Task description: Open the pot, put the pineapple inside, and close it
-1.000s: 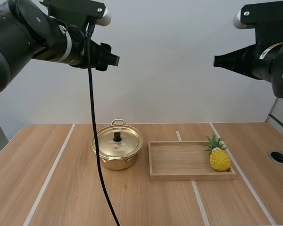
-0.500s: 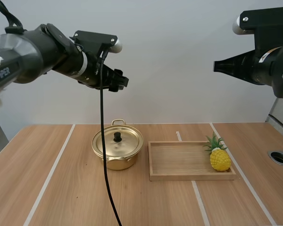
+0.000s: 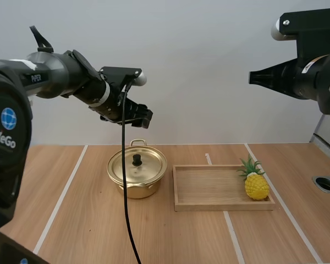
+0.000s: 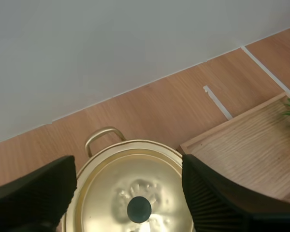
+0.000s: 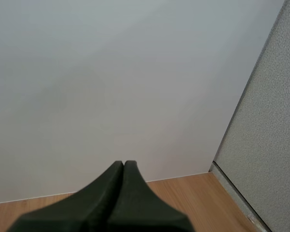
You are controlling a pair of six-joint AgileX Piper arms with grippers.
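Wooden table [image 3: 71, 220] stretched out before me; over it my left gripper [image 3: 144, 117], spread wide, had swung down to hang above the lidded pot [image 3: 136, 177]. Just beside the pot sat the tray [image 3: 220, 207], pineapple [image 3: 256, 186] at its right end. My right gripper [image 3: 252, 78] stayed high, pressed closed.

Gold pot [image 3: 133, 188], black knob [image 3: 136, 160]; yellow pineapple [image 3: 257, 187], green leaves [image 3: 249, 166]; pale wood-grain tray [image 3: 220, 207]; light wooden table [image 3: 88, 220], white stripes.
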